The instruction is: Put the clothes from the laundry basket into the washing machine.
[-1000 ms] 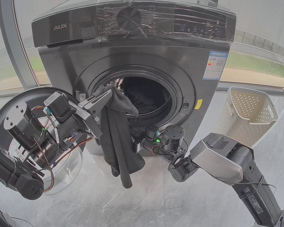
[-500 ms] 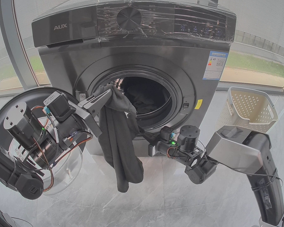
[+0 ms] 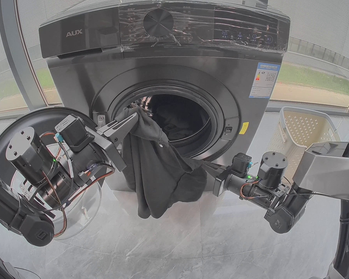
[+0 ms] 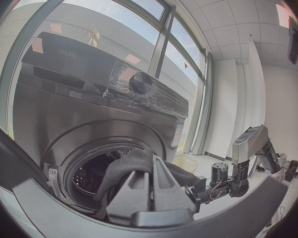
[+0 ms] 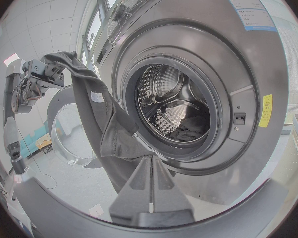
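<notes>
- The left claw (image 3: 132,117) clamps the top of the dark garment (image 3: 155,167) beside the open port of the washing machine (image 3: 77,82), holding it at drum height.
- The right claw (image 3: 206,166), closed on a lower fold, spreads the hanging cloth, likely so it clears the rim.

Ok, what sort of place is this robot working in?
Probably a lab or showroom set up for laundry trials, not a home: the washing machine stands before tall windows on a polished stone floor, its control panel wrapped in plastic film, under an office-style tiled ceiling.
</notes>
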